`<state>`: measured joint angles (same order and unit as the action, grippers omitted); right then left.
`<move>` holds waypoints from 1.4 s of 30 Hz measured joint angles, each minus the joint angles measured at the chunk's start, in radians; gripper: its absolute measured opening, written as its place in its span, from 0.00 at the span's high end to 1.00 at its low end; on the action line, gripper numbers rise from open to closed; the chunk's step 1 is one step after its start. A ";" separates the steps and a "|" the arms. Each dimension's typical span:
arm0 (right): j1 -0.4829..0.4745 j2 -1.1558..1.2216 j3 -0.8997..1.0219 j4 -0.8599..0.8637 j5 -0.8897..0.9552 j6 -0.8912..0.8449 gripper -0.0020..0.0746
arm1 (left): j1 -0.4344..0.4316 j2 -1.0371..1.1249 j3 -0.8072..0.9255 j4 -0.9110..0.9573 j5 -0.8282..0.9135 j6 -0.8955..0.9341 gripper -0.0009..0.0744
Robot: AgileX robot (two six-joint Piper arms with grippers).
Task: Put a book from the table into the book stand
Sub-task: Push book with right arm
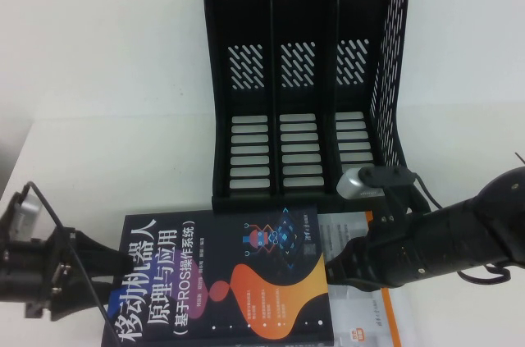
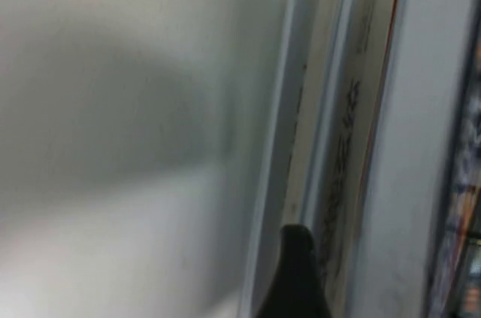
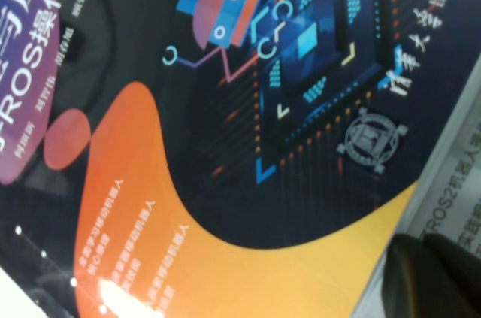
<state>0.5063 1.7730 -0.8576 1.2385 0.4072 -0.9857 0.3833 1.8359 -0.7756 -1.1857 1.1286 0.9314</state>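
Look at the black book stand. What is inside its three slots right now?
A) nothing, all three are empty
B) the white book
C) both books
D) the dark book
A: all three slots of the book stand show bare black plastic, while the dark book lies flat on the table between the left gripper and the right gripper.

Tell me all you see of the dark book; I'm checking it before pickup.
The book is a dark paperback with white Chinese title, orange and purple blobs and a robot drawing. It lies flat, cover up, on the table before the book stand, overlapping a white book. The left gripper and right gripper flank its edges.
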 joint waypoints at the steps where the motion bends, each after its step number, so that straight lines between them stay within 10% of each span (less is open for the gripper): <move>1: 0.000 0.000 0.000 0.000 0.000 -0.001 0.97 | 0.000 0.023 0.000 -0.023 0.010 0.020 0.33; 24: 0.000 0.006 0.000 0.054 0.004 -0.005 0.97 | -0.100 0.150 -0.013 -0.095 0.031 0.060 0.34; 37: 0.000 0.008 0.000 0.082 0.007 -0.025 0.97 | -0.100 0.150 -0.040 -0.082 0.092 0.003 0.79; 42: 0.000 0.008 0.000 0.062 0.001 -0.025 0.97 | -0.100 0.147 -0.060 -0.063 0.099 -0.052 0.80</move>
<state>0.5063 1.7809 -0.8581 1.3003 0.4077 -1.0110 0.2831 1.9830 -0.8354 -1.2483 1.2274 0.8797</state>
